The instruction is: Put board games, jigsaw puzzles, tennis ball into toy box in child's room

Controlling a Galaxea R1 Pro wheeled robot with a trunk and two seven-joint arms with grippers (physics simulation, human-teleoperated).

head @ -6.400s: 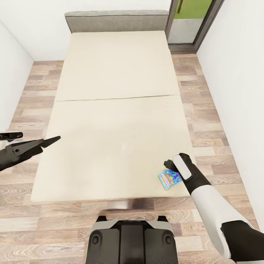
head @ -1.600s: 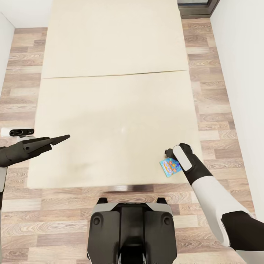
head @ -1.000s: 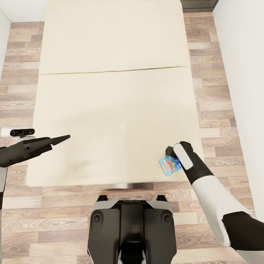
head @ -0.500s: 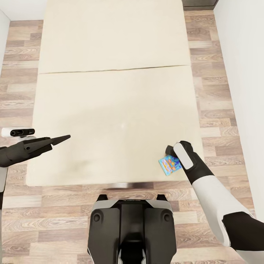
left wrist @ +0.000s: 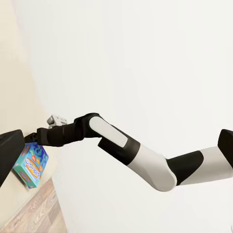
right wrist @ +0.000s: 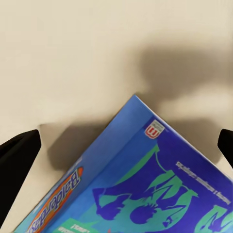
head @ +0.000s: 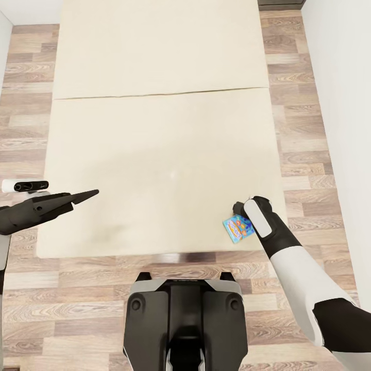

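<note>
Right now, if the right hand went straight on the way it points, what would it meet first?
Probably the blue printed game box lying on the cream mattress: it sits just ahead between the right hand's open fingers.

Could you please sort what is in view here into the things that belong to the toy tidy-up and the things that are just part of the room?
Part of the job:
- blue game box, at the right gripper
- bed, where the box lies
- left gripper, hanging beside the bed

Just the room:
- plank floor
- white wall
</note>
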